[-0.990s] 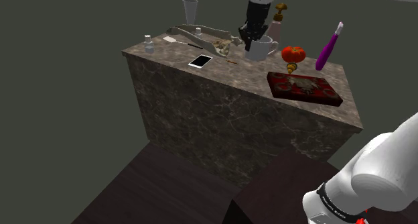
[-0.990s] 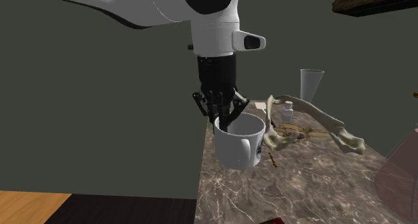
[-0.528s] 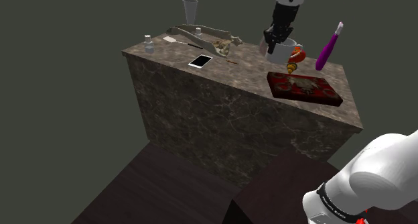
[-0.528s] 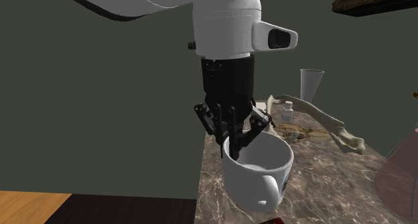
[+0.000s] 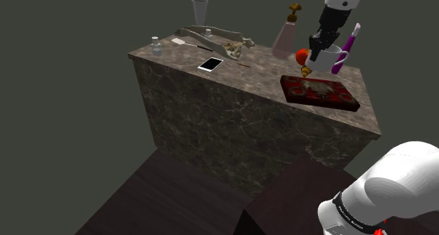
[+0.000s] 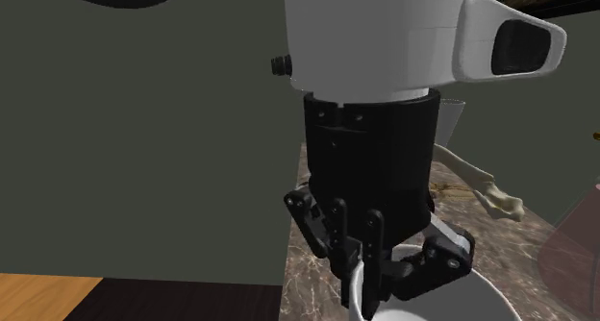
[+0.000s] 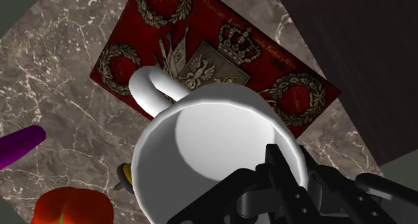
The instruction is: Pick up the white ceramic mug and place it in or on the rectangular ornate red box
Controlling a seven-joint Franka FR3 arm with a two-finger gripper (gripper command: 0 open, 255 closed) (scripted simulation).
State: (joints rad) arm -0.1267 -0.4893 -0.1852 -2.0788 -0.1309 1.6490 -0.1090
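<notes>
My black gripper (image 5: 321, 45) is shut on the rim of the white mug (image 5: 329, 58), one finger inside and one outside. The mug hangs in the air above the marble counter (image 5: 239, 75), just behind the far edge of the ornate red box (image 5: 320, 91). In the wrist view the mug (image 7: 214, 139) tilts with its handle toward the red box (image 7: 201, 51), which lies flat below, and the gripper (image 7: 276, 172) clasps the rim. The second exterior view has the gripper (image 6: 370, 271) very close, with the mug's rim (image 6: 452, 295) at the bottom edge.
A red tomato-like thing (image 5: 301, 55), a purple object (image 5: 346, 49) and a pink dispenser bottle (image 5: 285, 36) stand close around the mug. Farther along the shoulder view's left lie a phone (image 5: 210, 65), a long bone (image 5: 211, 39), a glass (image 5: 200, 10) and a small shaker (image 5: 155, 45).
The gripper has carried the mug up off the counter and toward the shoulder view's right, from beside the pink bottle to just behind the red box.
</notes>
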